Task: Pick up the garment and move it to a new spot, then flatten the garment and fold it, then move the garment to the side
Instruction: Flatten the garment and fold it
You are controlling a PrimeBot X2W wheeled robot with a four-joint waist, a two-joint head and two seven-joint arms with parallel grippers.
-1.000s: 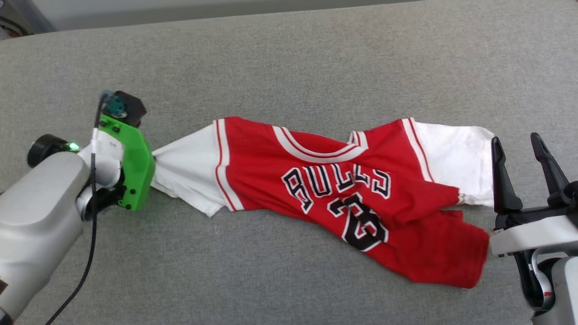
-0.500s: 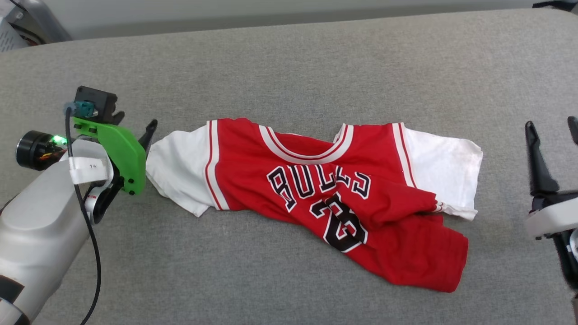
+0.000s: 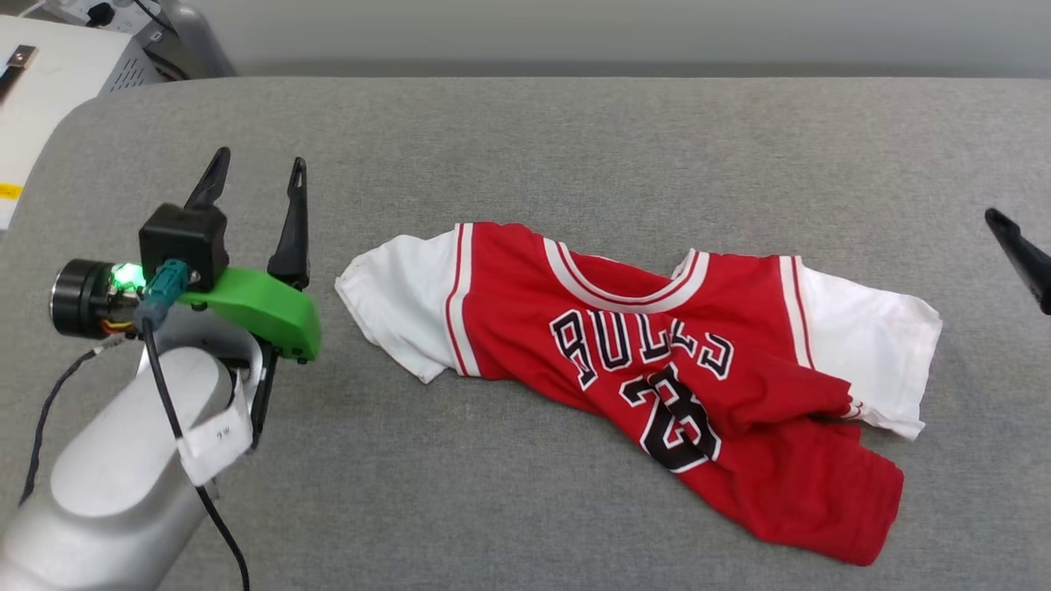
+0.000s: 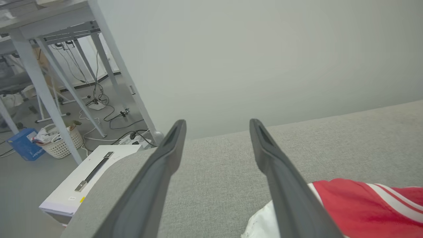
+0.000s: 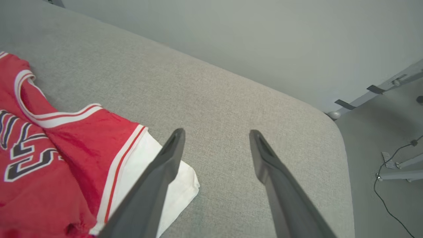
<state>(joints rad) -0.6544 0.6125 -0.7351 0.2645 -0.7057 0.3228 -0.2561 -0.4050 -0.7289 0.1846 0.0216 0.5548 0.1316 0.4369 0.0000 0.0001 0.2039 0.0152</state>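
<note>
Left gripper [image 4: 217, 122]: jaws spread wide, gap empty, holding nothing. Sits at left of frame in head view, just beside garment's white sleeve, not touching it.
Right gripper [image 5: 217, 131]: jaws spread wide, empty, near other white sleeve.
Garment [image 3: 657, 361]: red BULLS 23 jersey, print up, rumpled, hem bunched at lower right. Lies centre-right of frame on grey padded surface [image 3: 575, 139].

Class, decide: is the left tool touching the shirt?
Apart. In the head view, a strip of bare grey surface lies between the open left tool and the shirt.
</note>
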